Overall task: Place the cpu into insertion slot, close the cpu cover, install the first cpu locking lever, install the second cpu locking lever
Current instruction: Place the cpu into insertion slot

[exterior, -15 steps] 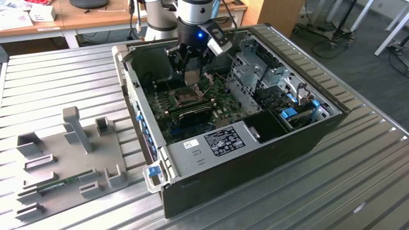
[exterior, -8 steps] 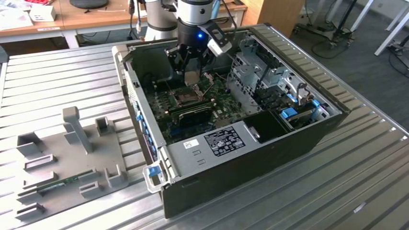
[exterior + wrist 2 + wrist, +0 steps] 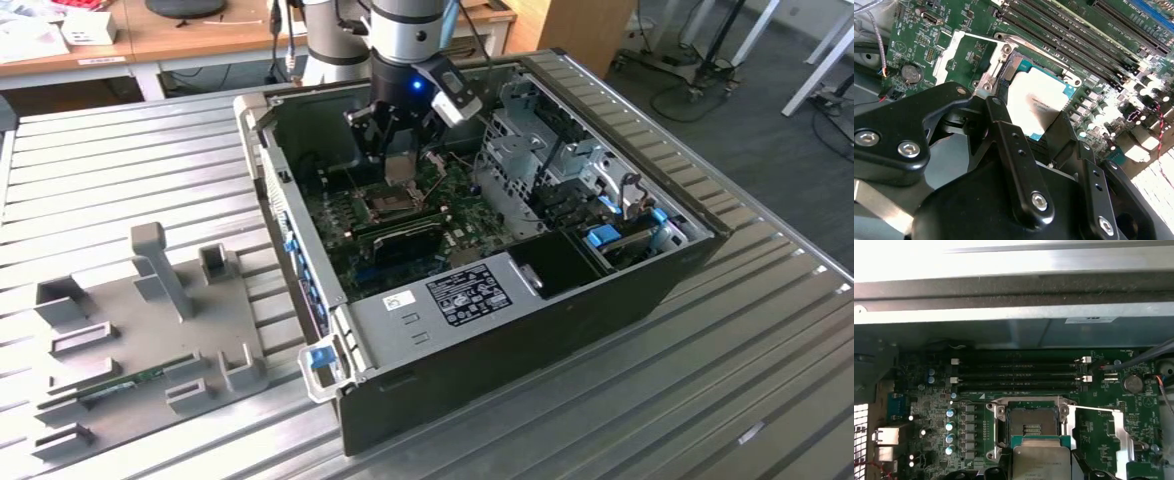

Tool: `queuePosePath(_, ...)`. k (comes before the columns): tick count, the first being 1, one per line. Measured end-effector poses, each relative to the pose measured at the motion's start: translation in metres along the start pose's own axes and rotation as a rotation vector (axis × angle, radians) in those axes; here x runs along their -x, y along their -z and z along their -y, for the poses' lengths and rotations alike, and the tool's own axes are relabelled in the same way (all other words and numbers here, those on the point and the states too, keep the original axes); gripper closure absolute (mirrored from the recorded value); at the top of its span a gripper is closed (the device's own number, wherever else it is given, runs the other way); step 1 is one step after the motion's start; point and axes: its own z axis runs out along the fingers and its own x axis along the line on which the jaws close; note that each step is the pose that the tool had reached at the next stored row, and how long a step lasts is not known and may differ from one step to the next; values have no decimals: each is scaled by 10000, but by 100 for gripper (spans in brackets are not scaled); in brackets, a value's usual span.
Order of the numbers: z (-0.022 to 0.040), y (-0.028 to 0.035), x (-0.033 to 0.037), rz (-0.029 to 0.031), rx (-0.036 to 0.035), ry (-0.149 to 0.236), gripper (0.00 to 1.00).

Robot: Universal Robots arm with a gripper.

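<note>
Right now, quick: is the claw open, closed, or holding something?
Claw: closed on the cpu, which is not yet in the empty insertion slot.

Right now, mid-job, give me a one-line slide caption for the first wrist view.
Gripper holds the cpu close to the empty insertion slot, cpu cover hinged open.

One cpu (image 3: 1036, 102), one insertion slot (image 3: 1033, 426) — one cpu cover (image 3: 981, 40).
</note>
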Motion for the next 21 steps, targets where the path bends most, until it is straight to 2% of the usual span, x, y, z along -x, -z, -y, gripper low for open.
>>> queuePosePath(5, 4, -76, -2, 1, 0, 0, 46)
queuePosePath(14, 4, -81, -2, 3, -2, -47, 46)
queuePosePath(21, 5, -101, -3, 63, -43, -1299, 46)
